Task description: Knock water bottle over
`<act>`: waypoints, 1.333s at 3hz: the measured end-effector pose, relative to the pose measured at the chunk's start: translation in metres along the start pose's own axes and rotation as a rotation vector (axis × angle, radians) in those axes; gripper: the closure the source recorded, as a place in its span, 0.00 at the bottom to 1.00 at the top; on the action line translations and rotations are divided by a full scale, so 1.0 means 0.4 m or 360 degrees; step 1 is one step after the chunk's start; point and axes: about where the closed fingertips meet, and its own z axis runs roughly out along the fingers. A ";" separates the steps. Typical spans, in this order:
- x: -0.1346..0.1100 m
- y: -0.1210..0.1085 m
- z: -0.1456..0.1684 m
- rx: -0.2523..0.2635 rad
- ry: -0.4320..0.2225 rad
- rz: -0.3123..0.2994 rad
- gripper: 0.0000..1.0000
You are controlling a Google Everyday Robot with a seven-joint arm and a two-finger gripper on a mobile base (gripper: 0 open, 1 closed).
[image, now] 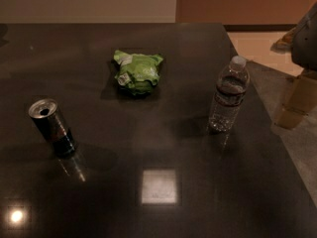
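The water bottle is clear ribbed plastic with a white cap and a dark label band. It stands upright on the dark table, near the table's right edge. My gripper shows as pale tan parts under a grey arm piece at the right edge of the view. It is out past the table's right edge, to the right of the bottle and apart from it. It holds nothing that I can see.
A dark metal drink can stands at the left, its top open. A crumpled green bag lies at the middle back. The table's right edge runs diagonally just right of the bottle, with floor beyond.
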 end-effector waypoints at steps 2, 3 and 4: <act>-0.006 -0.008 0.004 -0.0012 -0.0019 -0.0009 0.00; -0.022 -0.040 0.020 -0.0023 -0.0088 -0.0011 0.00; -0.043 -0.083 0.048 -0.0043 -0.0191 0.0030 0.00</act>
